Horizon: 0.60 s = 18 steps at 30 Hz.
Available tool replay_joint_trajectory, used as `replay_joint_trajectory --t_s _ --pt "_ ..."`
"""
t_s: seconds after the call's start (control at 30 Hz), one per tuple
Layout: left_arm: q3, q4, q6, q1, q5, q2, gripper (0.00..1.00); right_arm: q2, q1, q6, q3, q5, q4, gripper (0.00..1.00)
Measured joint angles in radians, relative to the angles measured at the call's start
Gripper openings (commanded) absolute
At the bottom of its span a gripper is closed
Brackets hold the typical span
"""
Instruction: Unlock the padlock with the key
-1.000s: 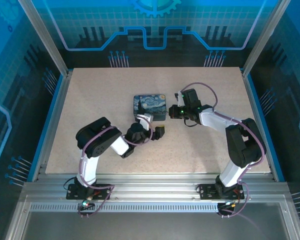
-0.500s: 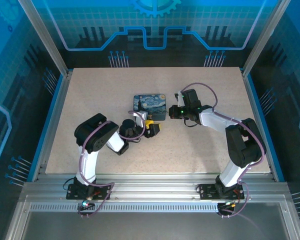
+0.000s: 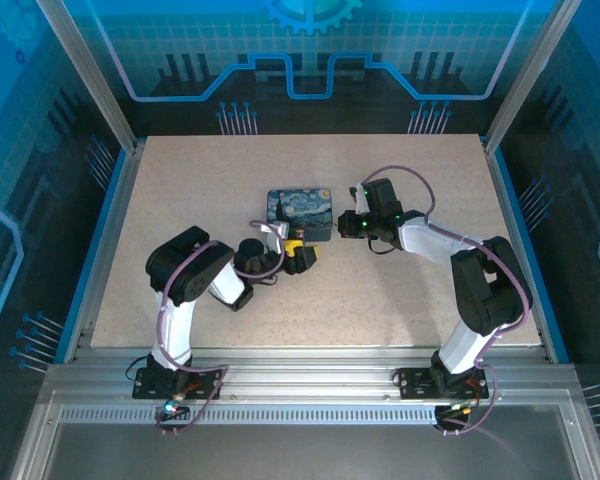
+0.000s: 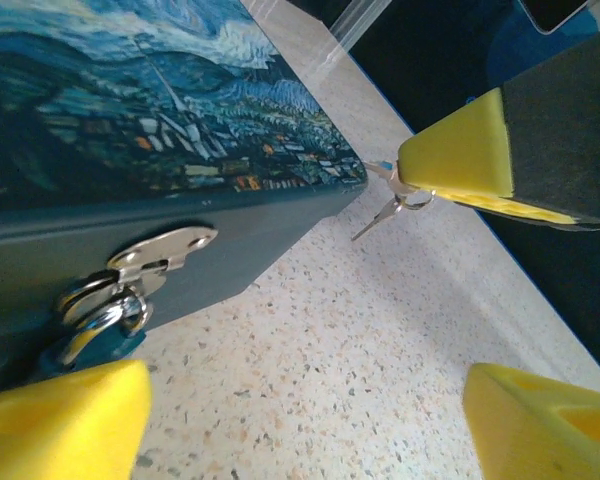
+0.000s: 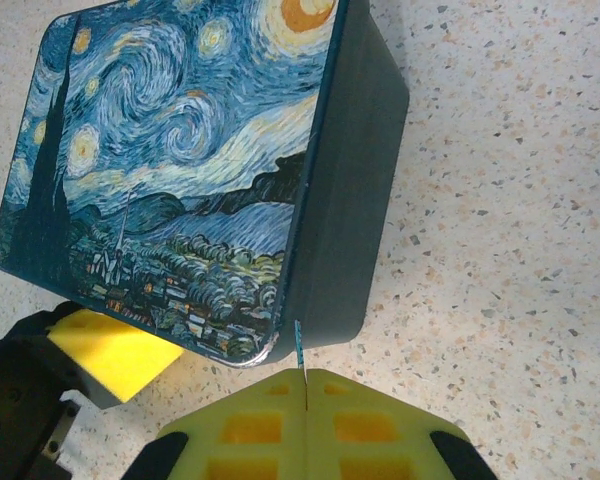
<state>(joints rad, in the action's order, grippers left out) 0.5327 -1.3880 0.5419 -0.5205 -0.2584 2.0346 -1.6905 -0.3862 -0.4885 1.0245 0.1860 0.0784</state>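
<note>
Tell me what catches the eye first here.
The Starry Night tin at mid-table stands out, a small padlock hanging from its hasp. The right gripper, shut on the key, sits beside the tin's corner, while the left gripper faces the padlock, jaws open.

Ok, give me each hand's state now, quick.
Left hand: open, beside the padlock, holding nothing.
Right hand: closed, holding the key.

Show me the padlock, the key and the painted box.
padlock (image 4: 105, 318), left wrist view, on its silver top.
key (image 4: 383, 211), left wrist view, on its blade.
painted box (image 5: 180, 170), right wrist view, on the lid.
</note>
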Motion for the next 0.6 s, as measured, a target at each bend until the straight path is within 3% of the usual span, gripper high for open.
replay_joint_trajectory --t_s 0.27,0.6 --pt "-0.060 0.062 -0.025 0.006 0.080 -0.079 0.95 0.000 0.000 -0.001 0.040 -0.059 0.071 0.00" --pt "0.006 0.370 -0.105 0.003 0.175 -0.178 0.97 -0.141 0.001 0.000 0.345 -0.138 0.195 0.00"
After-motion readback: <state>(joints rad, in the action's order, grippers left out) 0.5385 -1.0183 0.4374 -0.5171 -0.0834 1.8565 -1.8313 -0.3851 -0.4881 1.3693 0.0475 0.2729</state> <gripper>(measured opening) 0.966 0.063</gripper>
